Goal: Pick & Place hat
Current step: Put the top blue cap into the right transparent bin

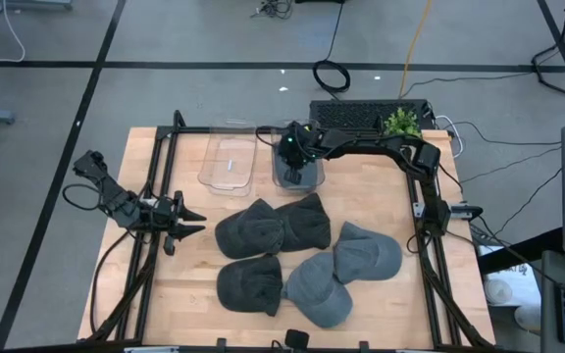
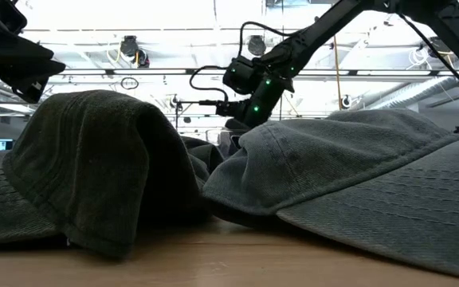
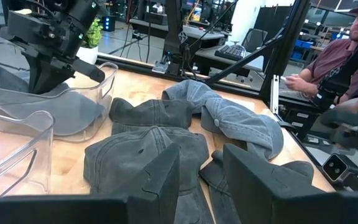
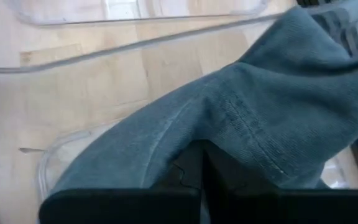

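Note:
My right gripper [image 1: 297,162] reaches down into a clear bin [image 1: 276,178] at the table's far middle and is shut on a grey-blue hat [image 4: 247,118]. In the left wrist view that hat [image 3: 55,112] lies inside the bin [image 3: 107,84] under the gripper [image 3: 42,78]. Several dark grey and blue-grey hats [image 1: 263,230] lie flat in a cluster on the table's near middle. At the table's left edge my left gripper [image 1: 196,223] waits open with nothing between its fingers [image 3: 160,180]. My right gripper pinches a raised fold of the hat's cloth [image 4: 229,134] between its two shut fingers [image 4: 191,165]. The fingers slant down from above and from the table's right side. The hat's brim [image 3: 67,118] rests on the bin's floor.
A second clear bin [image 1: 229,162] stands just left of the first. A keyboard [image 1: 361,113] and a green plant [image 1: 400,123] sit at the far right edge. Black frame rails [image 1: 160,196] run along both table sides. A seated person [image 3: 340,56] shows beyond the table.

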